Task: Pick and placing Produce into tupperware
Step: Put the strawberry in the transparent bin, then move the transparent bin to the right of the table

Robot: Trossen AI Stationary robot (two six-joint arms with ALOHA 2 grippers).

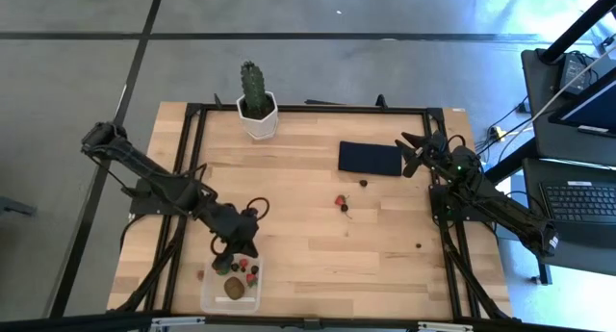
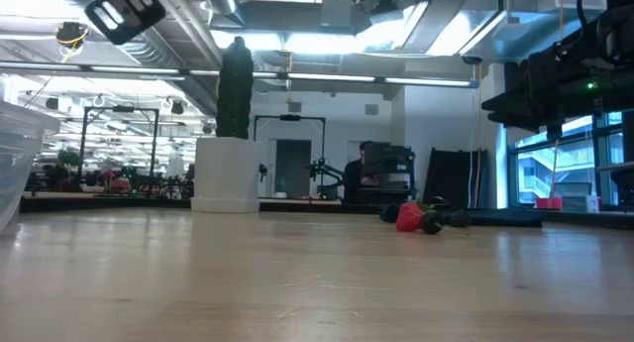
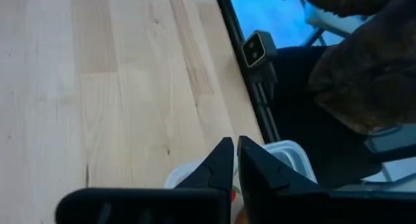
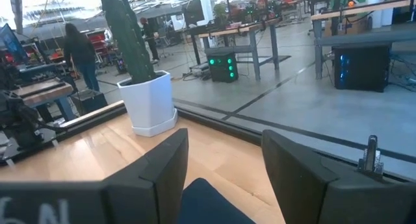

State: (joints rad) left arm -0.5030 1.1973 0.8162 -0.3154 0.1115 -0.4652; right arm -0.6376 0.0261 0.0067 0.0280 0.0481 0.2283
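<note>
**Operator:** At table centre, located what?

**Technician:** Located one loose strawberry [image 1: 339, 201], with a dark berry [image 1: 344, 208] touching or just beside it. Lay well apart from the tupperware [image 1: 206, 298] at the near left corner of the table. Noted in that box a kiwi-like fruit [image 1: 234, 288], red fruits and dark berries. Noted two further berries out on the wood: one [image 1: 364, 183] just beside the navy rectangle [image 1: 370, 159], one [image 1: 418, 244] toward the right edge.

**Operator:** Placed how against the jaws?

**Technician:** Hung over the tupperware's far rim as regards the left gripper [image 3: 235, 162]: jaws pressed together, nothing visible between them. Put the strawberry away toward the table's centre from there. Hovered by the navy rectangle's right end as regards the right gripper [image 4: 224, 162]: jaws parted to a moderate gap, empty. Put the strawberry nearer, toward the table's front and left of those jaws.

**Operator:** Judged which arm better placed?

**Technician:** Judged the right arm nearer to the strawberry, the left arm nearer to the box. Could not resolve the fruit's long axis; too small. Expected no obstruction from the cactus [image 1: 255, 96] at the far edge.
</note>
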